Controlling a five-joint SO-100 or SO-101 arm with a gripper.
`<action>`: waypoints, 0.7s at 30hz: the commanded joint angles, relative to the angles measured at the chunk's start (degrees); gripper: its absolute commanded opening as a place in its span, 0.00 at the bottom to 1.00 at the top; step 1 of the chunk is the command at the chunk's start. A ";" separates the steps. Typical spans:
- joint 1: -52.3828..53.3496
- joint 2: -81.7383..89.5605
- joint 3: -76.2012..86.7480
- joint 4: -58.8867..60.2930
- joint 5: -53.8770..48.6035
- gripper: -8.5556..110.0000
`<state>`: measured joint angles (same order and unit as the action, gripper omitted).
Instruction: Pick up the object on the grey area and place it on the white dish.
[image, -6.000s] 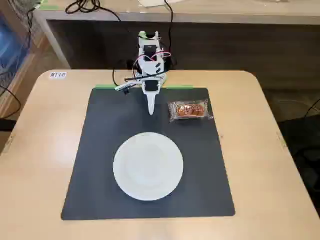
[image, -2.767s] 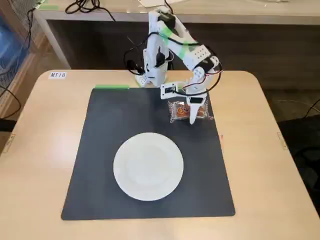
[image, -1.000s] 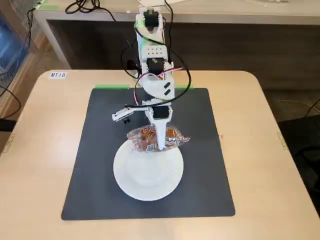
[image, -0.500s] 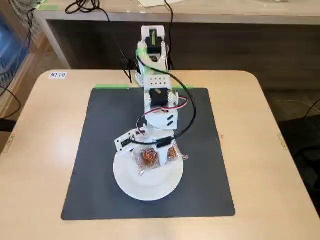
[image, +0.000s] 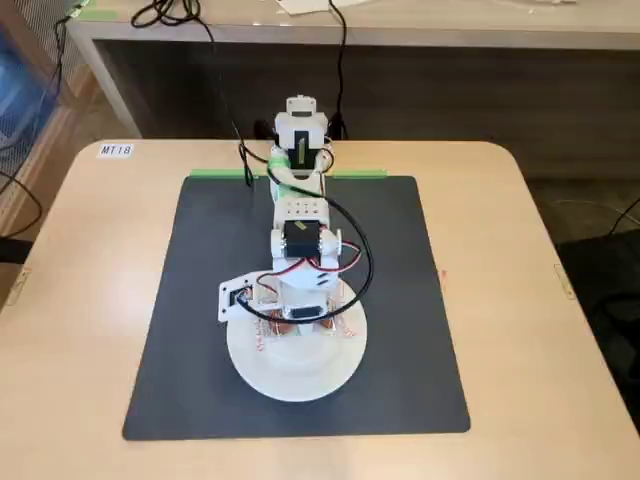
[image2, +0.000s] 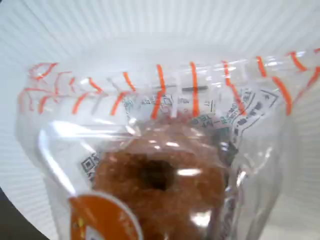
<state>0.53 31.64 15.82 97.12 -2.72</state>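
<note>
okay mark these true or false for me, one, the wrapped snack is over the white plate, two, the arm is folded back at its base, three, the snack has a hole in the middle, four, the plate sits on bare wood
1. The wrapped snack is over the white plate. True.
2. The arm is folded back at its base. False: it stretches forward over the grey mat, with the gripper down at the plate.
3. The snack has a hole in the middle. True: the wrist view shows a ring shape inside the clear wrapper.
4. The plate sits on bare wood. False: it rests on the grey mat, which covers the wooden table.
</note>
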 joint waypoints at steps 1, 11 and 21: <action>0.44 4.75 3.60 0.26 2.99 0.29; 1.93 26.63 26.46 0.18 7.21 0.42; -1.14 57.04 45.44 -2.37 5.98 0.38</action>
<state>1.05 77.26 57.22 97.03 4.92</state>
